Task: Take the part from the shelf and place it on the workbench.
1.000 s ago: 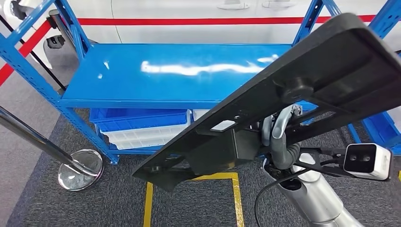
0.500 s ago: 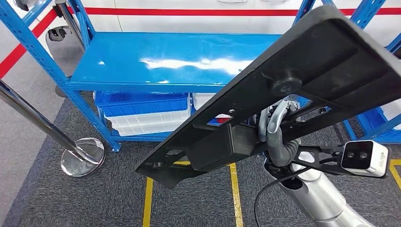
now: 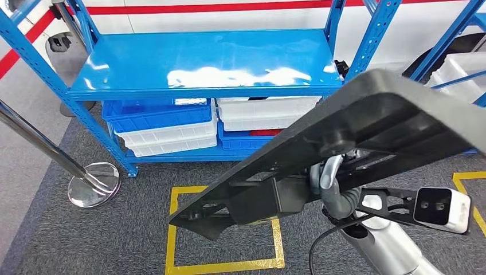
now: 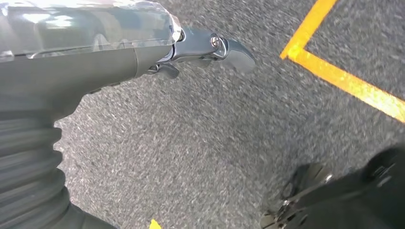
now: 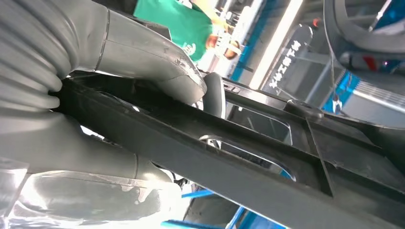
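The part [image 3: 372, 114] is a long black flat panel with ribs and cut-outs, held tilted across the right half of the head view, its far end raised. My right hand [image 3: 332, 183] grips it from below near its middle. In the right wrist view the thick grey thumb [image 5: 153, 57] presses on the panel's [image 5: 248, 162] ribbed side and the fingers lie under it. The blue shelf [image 3: 200, 63] stands beyond the panel with its top bare. My left hand [image 4: 143, 43] hangs over the grey carpet, fingers apart, holding nothing.
Blue bins [image 3: 166, 123] and white bins [image 3: 263, 112] sit on the rack's lower level. A chrome stanchion base [image 3: 93, 183] stands at the left. A yellow taped square [image 3: 172, 229] marks the carpet below the panel. A person in a green shirt [image 5: 181, 24] is behind.
The whole picture has shifted: the shelf now sits higher and farther off, with more carpet and the yellow square showing. The panel stays in my right hand, lower in the picture.
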You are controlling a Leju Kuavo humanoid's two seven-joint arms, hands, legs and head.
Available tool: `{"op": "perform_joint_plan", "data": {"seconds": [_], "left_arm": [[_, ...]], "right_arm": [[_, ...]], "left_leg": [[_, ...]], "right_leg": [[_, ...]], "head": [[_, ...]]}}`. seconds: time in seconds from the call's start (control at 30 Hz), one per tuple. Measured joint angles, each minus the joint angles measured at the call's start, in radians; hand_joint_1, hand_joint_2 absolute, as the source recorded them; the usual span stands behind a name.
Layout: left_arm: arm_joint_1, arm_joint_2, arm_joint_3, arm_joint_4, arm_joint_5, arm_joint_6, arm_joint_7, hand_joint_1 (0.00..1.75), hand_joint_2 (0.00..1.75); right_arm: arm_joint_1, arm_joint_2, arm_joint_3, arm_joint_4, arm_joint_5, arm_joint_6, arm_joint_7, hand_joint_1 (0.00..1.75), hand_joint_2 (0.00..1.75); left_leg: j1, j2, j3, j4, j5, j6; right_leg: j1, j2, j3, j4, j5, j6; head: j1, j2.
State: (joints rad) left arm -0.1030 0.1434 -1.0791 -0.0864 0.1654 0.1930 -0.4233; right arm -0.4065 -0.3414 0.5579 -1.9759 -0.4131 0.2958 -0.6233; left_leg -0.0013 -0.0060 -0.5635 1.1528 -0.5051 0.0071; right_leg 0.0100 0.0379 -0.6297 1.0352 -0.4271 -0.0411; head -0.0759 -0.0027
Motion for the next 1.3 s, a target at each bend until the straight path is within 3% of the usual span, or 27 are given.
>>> {"op": "perform_joint_plan", "data": {"seconds": [0.07,0.1,0.17,0.2,0.23,0.3,0.33,0.37,0.43,0.47,0.5,0.57,0.6,0.67,0.7,0.77,0.83,0.87,0.9,0.93,1.0,1.07,1.13,1.2,1.23,1.3], "left_arm": [[-0.006,0.004,-0.001,0.001,0.0,0.0,-0.003,0.0,1.75],[-0.008,0.006,-0.001,0.002,0.0,0.0,-0.004,0.0,1.75],[-0.009,0.005,-0.001,0.002,0.002,0.0,-0.007,0.0,1.75],[-0.01,0.005,-0.001,0.002,0.002,-0.001,-0.008,0.0,1.75],[-0.01,0.005,-0.001,0.002,0.003,-0.001,-0.008,0.0,1.75],[-0.008,0.003,-0.002,0.002,0.002,-0.002,-0.009,0.0,1.75],[-0.007,0.003,-0.002,0.002,0.002,-0.002,-0.008,0.0,1.75],[-0.007,0.002,-0.003,0.002,0.002,-0.002,-0.008,0.0,1.75],[-0.007,0.0,-0.004,0.002,0.002,-0.002,-0.008,0.0,1.75],[-0.007,-0.001,-0.006,0.002,0.002,-0.002,-0.008,0.0,1.75],[-0.007,-0.001,-0.008,0.002,0.002,-0.002,-0.007,0.0,1.75],[-0.007,-0.001,-0.014,0.002,0.002,-0.002,-0.006,0.0,1.75],[-0.007,-0.001,-0.017,0.002,0.002,-0.002,-0.007,0.0,1.75],[-0.006,-0.001,-0.021,0.003,0.002,0.0,-0.008,0.0,1.75],[-0.006,0.0,-0.021,0.003,0.001,0.0,-0.009,0.0,1.75],[-0.004,0.0,-0.022,0.003,0.001,0.001,-0.007,0.0,1.75],[-0.004,0.001,-0.023,0.003,0.0,0.001,-0.004,0.0,1.75],[-0.004,0.001,-0.025,0.003,0.0,0.001,-0.002,0.0,1.75],[-0.004,0.001,-0.026,0.003,0.0,0.001,0.0,0.0,1.75],[-0.004,0.001,-0.028,0.003,0.0,0.002,0.002,0.0,1.75],[-0.005,0.002,-0.03,0.003,0.0,0.003,0.005,0.0,1.75],[-0.006,0.006,-0.035,0.003,0.0,0.004,0.007,0.0,1.75],[-0.006,0.008,-0.041,0.003,0.0,0.003,0.007,0.0,1.75],[-0.007,0.009,-0.044,0.003,0.0,0.002,0.007,0.0,1.75],[-0.007,0.009,-0.045,0.003,0.0,0.001,0.008,0.0,1.75],[-0.007,0.009,-0.045,0.003,0.0,0.001,0.008,0.0,1.75]], "right_arm": [[0.001,0.01,-0.005,-0.004,0.012,0.005,0.0,1.75,1.75],[0.002,0.014,-0.007,-0.005,0.014,0.006,0.0,1.75,1.75],[0.004,0.02,-0.01,-0.006,0.017,0.01,0.0,1.75,1.75],[0.005,0.022,-0.011,-0.006,0.017,0.012,0.0,1.75,1.75],[0.006,0.023,-0.013,-0.006,0.018,0.013,0.0,1.75,1.75],[0.009,0.025,-0.015,-0.006,0.018,0.014,0.0,1.75,1.75],[0.011,0.026,-0.016,-0.006,0.017,0.014,0.0,1.75,1.75],[0.013,0.026,-0.017,-0.006,0.017,0.014,0.0,1.75,1.75],[0.017,0.026,-0.019,-0.006,0.014,0.014,0.0,1.75,1.75],[0.018,0.026,-0.022,-0.006,0.012,0.014,0.0,1.75,1.75],[0.019,0.026,-0.024,-0.006,0.011,0.013,0.0,1.75,1.75],[0.02,0.025,-0.029,-0.008,0.008,0.007,0.0,1.75,1.75],[0.021,0.024,-0.031,-0.008,0.006,0.003,0.0,1.75,1.75],[0.024,0.021,-0.033,-0.009,-0.001,-0.007,0.0,1.75,1.75],[0.024,0.019,-0.033,-0.008,-0.004,-0.012,0.0,1.75,1.75],[0.024,0.015,-0.033,-0.008,-0.01,-0.025,0.0,1.75,1.75],[0.025,0.011,-0.032,-0.008,-0.013,-0.043,0.0,1.75,1.75],[0.026,0.008,-0.032,-0.008,-0.015,-0.052,0.0,1.75,1.75],[0.027,0.005,-0.032,-0.008,-0.017,-0.06,0.0,1.75,1.75],[0.028,0.002,-0.032,-0.008,-0.018,-0.067,0.0,1.75,1.75],[0.029,-0.007,-0.032,-0.008,-0.021,-0.079,0.0,1.75,1.75],[0.028,-0.021,-0.032,-0.009,-0.022,-0.089,0.0,1.75,1.75],[0.03,-0.038,-0.033,-0.009,-0.021,-0.095,0.0,1.75,1.75],[0.032,-0.052,-0.036,-0.011,-0.021,-0.096,0.0,1.75,1.75],[0.032,-0.059,-0.038,-0.013,-0.02,-0.095,0.0,1.75,1.75],[0.034,-0.07,-0.04,-0.014,-0.019,-0.095,0.0,1.75,1.75]], "left_leg": [[-0.01,-0.009,0.08,-0.126,-0.014,0.014],[-0.014,-0.01,0.094,-0.155,-0.018,0.015],[-0.016,-0.006,0.089,-0.18,0.009,0.016],[-0.013,-0.001,0.083,-0.193,0.025,0.021],[-0.01,0.003,0.073,-0.205,0.042,0.023],[-0.007,0.01,0.045,-0.209,0.068,0.025],[-0.006,0.013,0.029,-0.205,0.077,0.024],[-0.005,0.017,0.012,-0.199,0.085,0.022],[0.0,0.022,-0.026,-0.178,0.098,0.015],[0.002,0.025,-0.046,-0.165,0.103,0.011],[0.004,0.026,-0.063,-0.152,0.107,0.006],[0.004,0.028,-0.085,-0.133,0.117,-0.005],[0.004,0.028,-0.09,-0.131,0.123,-0.01],[0.004,0.027,-0.097,-0.134,0.135,-0.022],[0.005,0.025,-0.104,-0.129,0.126,-0.027],[0.009,0.019,-0.129,-0.065,0.059,-0.038],[0.011,0.016,-0.16,0.065,-0.025,-0.045],[0.012,0.016,-0.17,0.12,-0.041,-0.048],[0.013,0.016,-0.167,0.145,-0.034,-0.049],[0.014,0.016,-0.147,0.133,-0.012,-0.048],[0.013,0.013,-0.06,0.009,0.035,-0.042],[0.009,0.008,0.014,-0.111,0.042,-0.033],[0.004,0.006,0.029,-0.144,0.034,-0.027],[0.009,0.007,0.032,-0.159,0.037,-0.018],[0.011,0.007,0.032,-0.166,0.04,-0.01],[0.012,0.007,0.029,-0.171,0.045,0.003]], "right_leg": [[-0.003,0.002,-0.008,-0.002,0.018,0.008],[-0.007,0.002,-0.01,-0.006,0.027,0.015],[-0.012,0.004,-0.017,-0.015,0.041,0.028],[-0.011,0.0,-0.025,-0.008,0.023,0.033],[-0.009,-0.006,-0.035,0.015,-0.012,0.038],[-0.013,-0.022,-0.06,0.117,-0.116,0.047],[-0.017,-0.027,-0.069,0.178,-0.148,0.051],[-0.021,-0.03,-0.07,0.227,-0.155,0.056],[-0.028,-0.033,-0.036,0.243,-0.105,0.067],[-0.032,-0.036,0.003,0.201,-0.076,0.072],[-0.032,-0.039,0.051,0.139,-0.07,0.076],[-0.028,-0.042,0.125,0.021,-0.1,0.067],[-0.024,-0.041,0.138,-0.008,-0.116,0.059],[-0.024,-0.041,0.132,-0.018,-0.108,0.039],[-0.026,-0.041,0.125,-0.022,-0.101,0.031],[-0.03,-0.043,0.111,-0.027,-0.083,0.015],[-0.028,-0.042,0.096,-0.026,-0.07,0.01],[-0.027,-0.042,0.089,-0.025,-0.064,0.011],[-0.026,-0.041,0.082,-0.024,-0.06,0.012],[-0.026,-0.04,0.077,-0.022,-0.056,0.013],[-0.025,-0.038,0.069,-0.017,-0.053,0.017],[-0.024,-0.039,0.065,-0.014,-0.049,0.026],[-0.023,-0.04,0.061,-0.015,-0.043,0.036],[-0.023,-0.04,0.055,-0.008,-0.052,0.045],[-0.023,-0.039,0.043,0.016,-0.071,0.048],[-0.023,-0.038,-0.003,0.122,-0.134,0.053]], "head": [[0.0,0.0],[0.0,0.0],[0.0,0.0],[0.0,0.0],[0.0,0.0],[0.0,0.0],[0.0,0.0],[0.0,0.0],[0.0,0.0],[0.0,0.0],[0.0,0.0],[0.0,0.0],[0.0,0.0],[0.0,0.0],[0.0,0.0],[0.0,0.0],[0.0,0.0],[0.0,0.0],[0.0,0.0],[0.0,0.0],[0.0,0.0],[0.0,0.0],[0.0,0.0],[0.0,0.0],[0.0,0.0],[0.0,0.0]]}}
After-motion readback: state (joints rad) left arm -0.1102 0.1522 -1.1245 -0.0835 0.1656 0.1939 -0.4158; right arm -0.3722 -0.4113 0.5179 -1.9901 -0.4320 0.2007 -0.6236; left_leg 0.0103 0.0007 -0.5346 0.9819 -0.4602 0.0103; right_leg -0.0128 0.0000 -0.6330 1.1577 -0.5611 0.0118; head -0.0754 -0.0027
